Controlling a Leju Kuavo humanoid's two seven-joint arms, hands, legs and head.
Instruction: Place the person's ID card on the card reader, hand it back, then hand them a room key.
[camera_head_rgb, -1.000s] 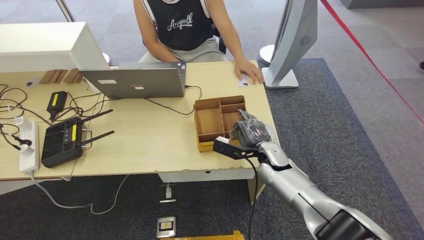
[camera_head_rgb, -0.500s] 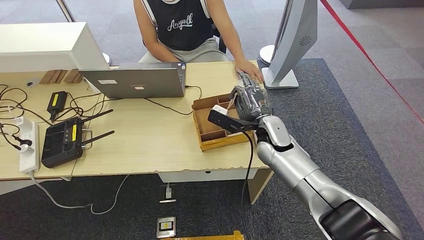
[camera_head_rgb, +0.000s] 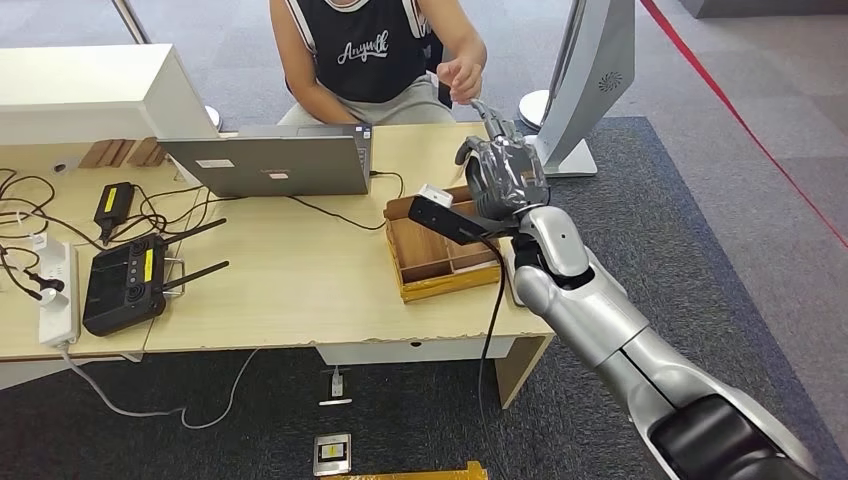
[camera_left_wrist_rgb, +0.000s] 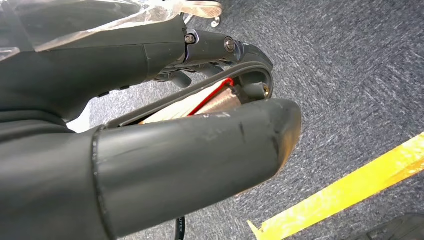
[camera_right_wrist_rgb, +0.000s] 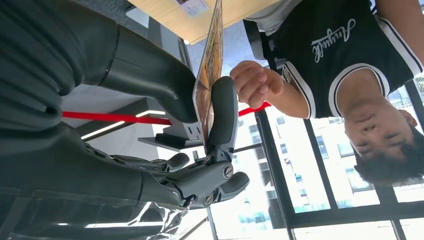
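Card raised for handover

The right robot hand (camera_head_rgb: 503, 172), pinching a card (camera_right_wrist_rgb: 209, 70), has risen from the tray (camera_head_rgb: 425, 285) (person's hand (camera_head_rgb: 461, 76) lifted to meet it); handover looks imminent.

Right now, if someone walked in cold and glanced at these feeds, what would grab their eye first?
The silver right arm's hand, raised over the pale wooden table's far right corner, pinches a thin flat card between thumb and finger. Just beyond it, the seated person in a black sleeveless top lifts a hand toward the card. Below the arm sits a brown wooden compartment tray, beside an open grey laptop.
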